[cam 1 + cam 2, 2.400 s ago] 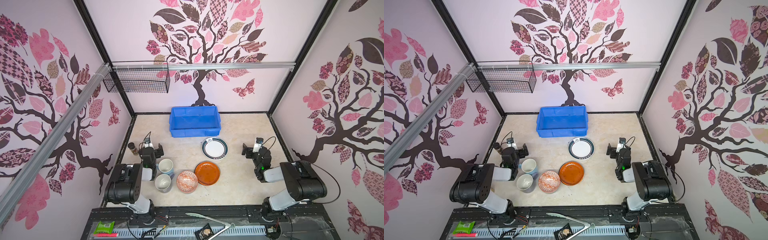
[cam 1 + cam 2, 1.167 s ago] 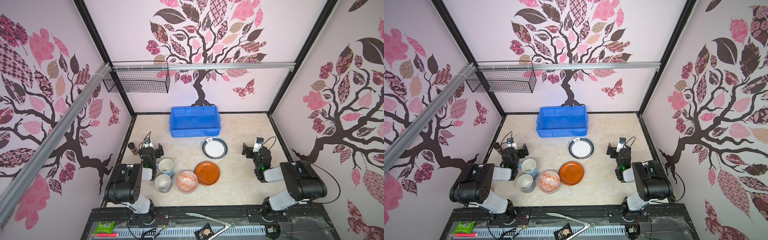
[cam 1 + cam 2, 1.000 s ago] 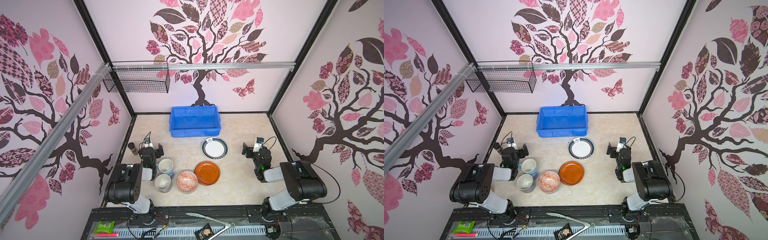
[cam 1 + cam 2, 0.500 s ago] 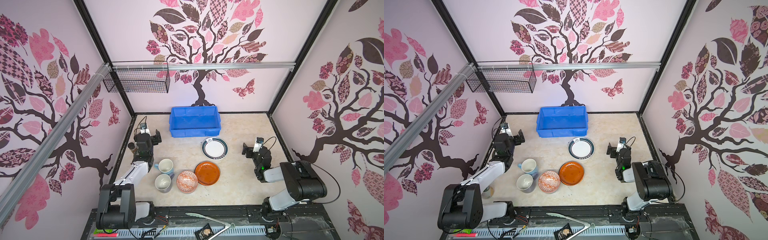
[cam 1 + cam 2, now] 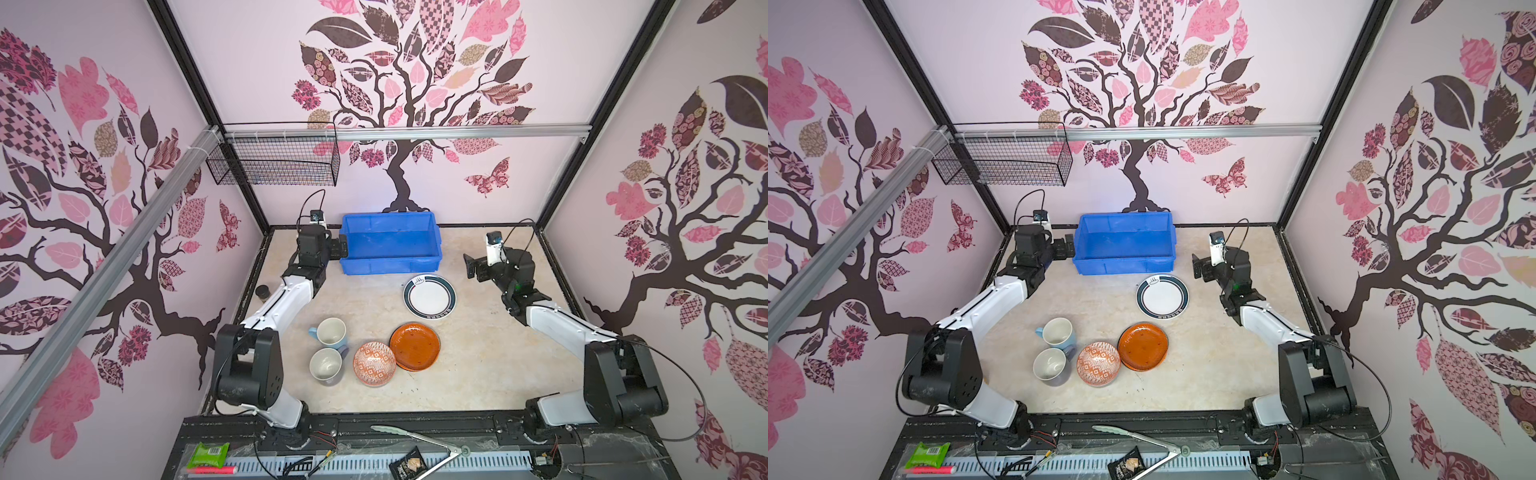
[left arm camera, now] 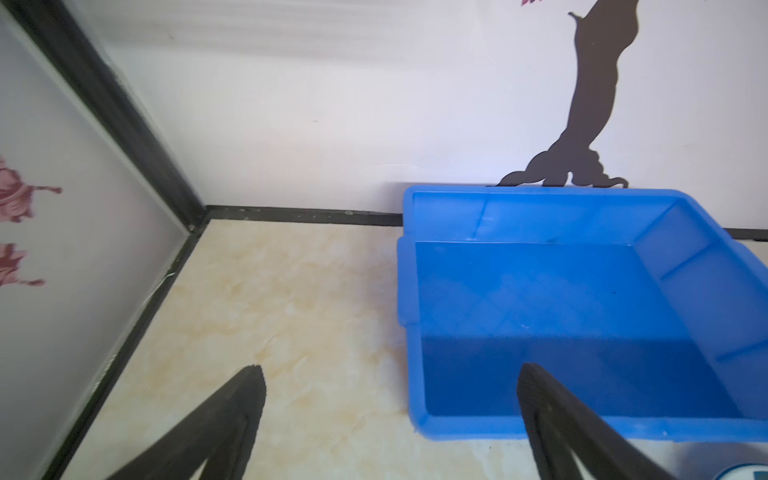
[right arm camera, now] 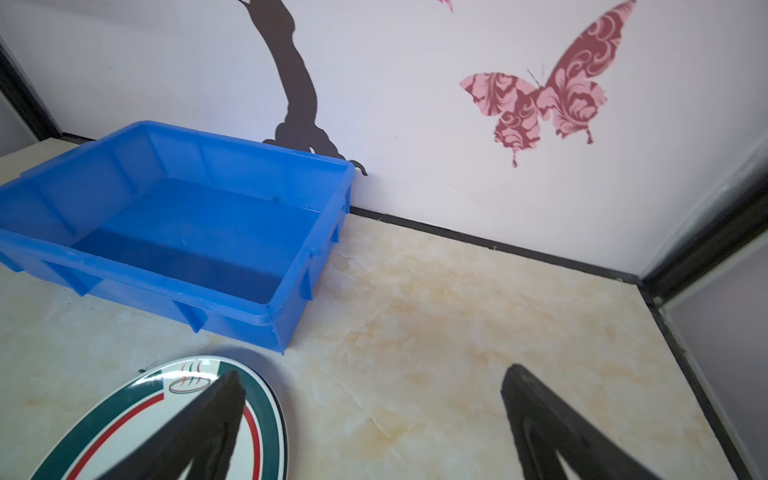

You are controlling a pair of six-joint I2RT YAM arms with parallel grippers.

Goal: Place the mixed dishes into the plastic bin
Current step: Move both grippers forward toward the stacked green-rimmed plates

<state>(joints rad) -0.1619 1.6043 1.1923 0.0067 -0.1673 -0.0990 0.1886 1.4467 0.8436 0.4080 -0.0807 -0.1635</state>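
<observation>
The blue plastic bin (image 5: 390,245) (image 5: 1124,241) stands empty against the back wall. My left gripper (image 5: 336,248) (image 6: 390,370) hovers open at its left end, one finger over the bin's floor (image 6: 582,311). My right gripper (image 5: 471,266) (image 7: 374,372) is open above the table, right of the bin (image 7: 187,232), beside the green-rimmed white plate (image 5: 429,296) (image 7: 145,415). Nearer the front lie an orange plate (image 5: 414,346), a patterned bowl (image 5: 374,363) and two pale-blue mugs (image 5: 331,331) (image 5: 326,365). Neither gripper holds anything.
A small dark-lidded jar (image 5: 262,291) stands by the left wall near my left arm. A black wire basket (image 5: 274,162) hangs high at the back left. Metal tongs (image 5: 415,436) and a green packet (image 5: 207,453) lie on the front rail.
My left arm has stretched from beside the mugs to the bin's left end. My right arm has lifted and reached toward the back. The dishes have not moved.
</observation>
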